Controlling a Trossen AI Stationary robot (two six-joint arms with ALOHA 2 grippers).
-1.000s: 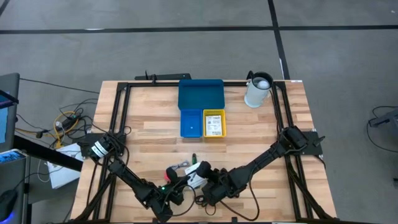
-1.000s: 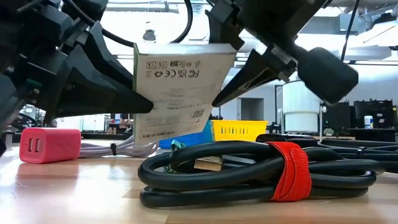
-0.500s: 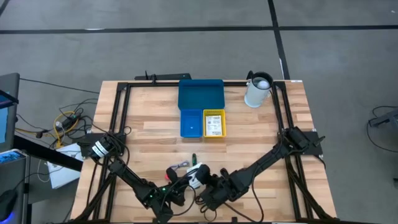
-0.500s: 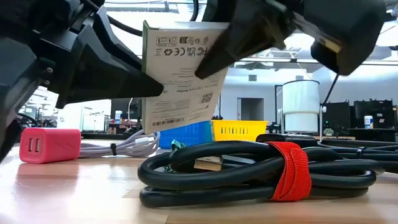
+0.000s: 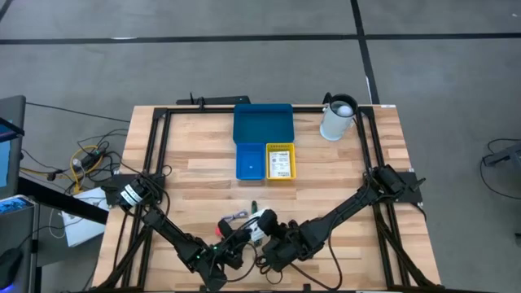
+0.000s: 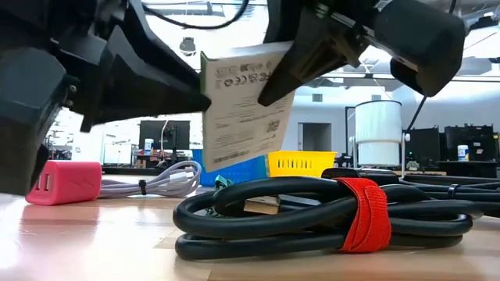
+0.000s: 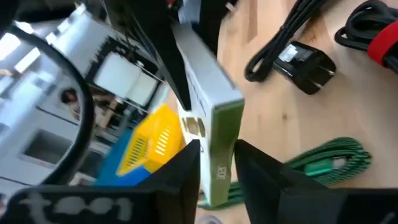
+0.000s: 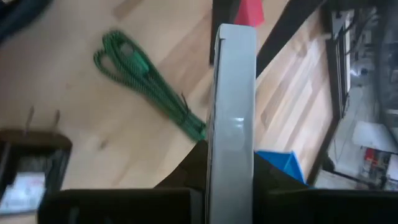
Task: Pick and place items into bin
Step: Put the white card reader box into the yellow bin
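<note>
Box: a flat white printed box (image 6: 246, 105) hangs in the air above the coiled black cable (image 6: 312, 215), clear of the table (image 6: 94, 250); its long axis runs up and down, tipped a little, with the printed face toward the low camera.
Left tool: the left tool (image 7: 217, 165) has its two dark fingers opening around the thin edge of the box, one on each side, just beside the right tool.
Right tool: the right tool (image 8: 231, 163) pinches the box, edge-on in its wrist view, so the box shows there as a narrow grey strip standing between its fingers.
High view only: both arms meet over the near edge of the table, well apart from the bin (image 5: 263, 145); the box is only a small white patch (image 5: 261, 221) between the tools. The wide blue tray sits at the far side with the small blue bin and the yellow bin (image 5: 280, 160) joined on its near edge; the yellow bin holds a white card. A white pitcher (image 5: 337, 118) stands to the right of the bin.
Low view only: a pink-red block (image 6: 64, 181) lies on the table left of the cable, a grey cord (image 6: 160, 183) just beside it; a red strap (image 6: 365, 212) wraps the cable.
Wrist views only: a green cord (image 8: 152, 87) lies looped on the wood near the box, and the left wrist view shows a black plug (image 7: 303, 62) lying flat on the wood.
</note>
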